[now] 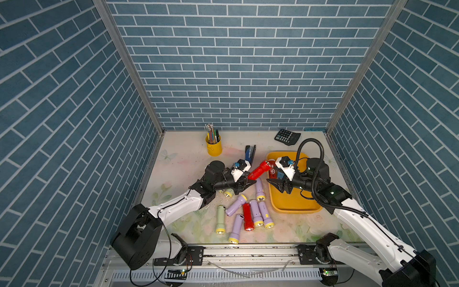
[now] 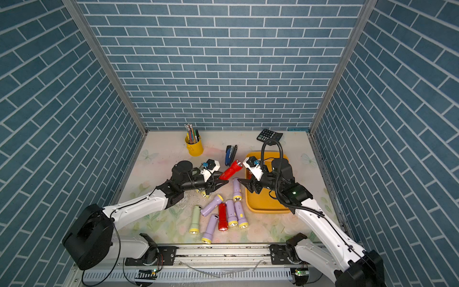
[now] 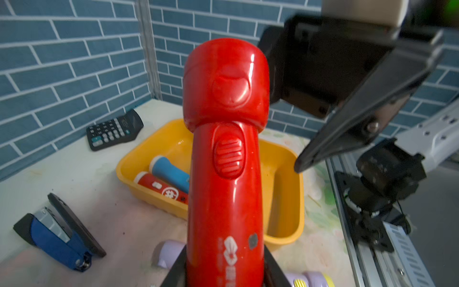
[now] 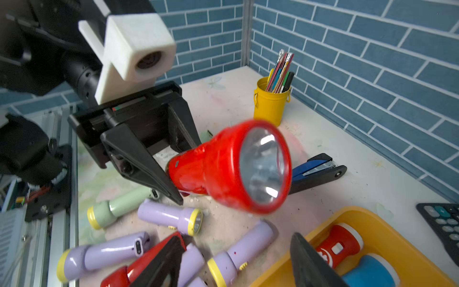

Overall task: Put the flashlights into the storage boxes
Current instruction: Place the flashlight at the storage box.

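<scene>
- Clamping the red flashlight (image 1: 260, 170) by its tail end between the left fingers (image 1: 248, 184), clenched on the barrel and carrying it clear of the counter (image 1: 188, 159).
- Holding the right fingers (image 4: 308, 263) spread and empty near its head, not touching it, above the rim of the tray (image 1: 293, 208) nearest the left fingers.
- Judging the step as either a handover or a straight carry over that rim.
- For a handover, closing the right fingers on the narrow barrel between the head and the left fingertips, not on the broad, glossy head; loosening the left fingers only once the right ones are gripping.
- For a straight drop, getting the whole body past the rim and low before letting go, likely avoiding a roll-out.
- Aiming for the bare half of the tray, away from the blue flashlight (image 3: 171, 171) and the red-and-white flashlight (image 3: 159, 185) lying inside.
- Running its long axis in line with the left fingers, out beyond their tips; pointing the lens away from them, toward the right fingers and the tray; turning the switch toward the left wrist.
- Leaving the loose flashlights (image 1: 255, 213) on the counter below both sets of fingers.
</scene>
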{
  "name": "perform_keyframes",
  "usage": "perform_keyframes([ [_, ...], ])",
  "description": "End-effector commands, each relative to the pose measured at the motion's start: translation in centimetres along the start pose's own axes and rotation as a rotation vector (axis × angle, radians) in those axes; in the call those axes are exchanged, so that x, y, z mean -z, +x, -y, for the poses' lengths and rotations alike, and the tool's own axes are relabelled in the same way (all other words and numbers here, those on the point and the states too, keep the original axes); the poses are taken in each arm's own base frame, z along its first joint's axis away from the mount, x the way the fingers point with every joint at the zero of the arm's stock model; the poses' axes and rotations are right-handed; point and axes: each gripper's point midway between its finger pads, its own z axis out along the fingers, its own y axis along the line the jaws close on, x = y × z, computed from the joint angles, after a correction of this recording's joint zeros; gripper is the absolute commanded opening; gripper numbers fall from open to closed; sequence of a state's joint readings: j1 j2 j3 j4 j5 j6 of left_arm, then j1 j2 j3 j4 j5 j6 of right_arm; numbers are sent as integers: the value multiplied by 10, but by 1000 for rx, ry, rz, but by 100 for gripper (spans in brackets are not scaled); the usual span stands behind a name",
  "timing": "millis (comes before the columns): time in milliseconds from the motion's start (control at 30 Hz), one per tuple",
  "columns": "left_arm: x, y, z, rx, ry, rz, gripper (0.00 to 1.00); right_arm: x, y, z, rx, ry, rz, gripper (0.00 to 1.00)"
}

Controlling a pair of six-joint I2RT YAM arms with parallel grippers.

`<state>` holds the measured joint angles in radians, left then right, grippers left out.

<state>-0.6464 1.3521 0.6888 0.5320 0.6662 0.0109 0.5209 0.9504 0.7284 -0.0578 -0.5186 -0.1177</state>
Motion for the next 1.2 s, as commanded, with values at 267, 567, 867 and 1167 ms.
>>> perform_keyframes([
  [267,0,-55,-16,46,-107,246,12,-15,-54,10,-448,-67,316,64],
  [567,-3,-57,-16,36,-134,256,12,-46,-73,5,-579,-58,361,61],
  [867,-3,-57,-15,23,-141,260,12,-55,-81,7,-644,-55,429,55],
  [1167,-6,-55,-12,10,-138,257,13,-59,-83,8,-715,-71,454,45],
])
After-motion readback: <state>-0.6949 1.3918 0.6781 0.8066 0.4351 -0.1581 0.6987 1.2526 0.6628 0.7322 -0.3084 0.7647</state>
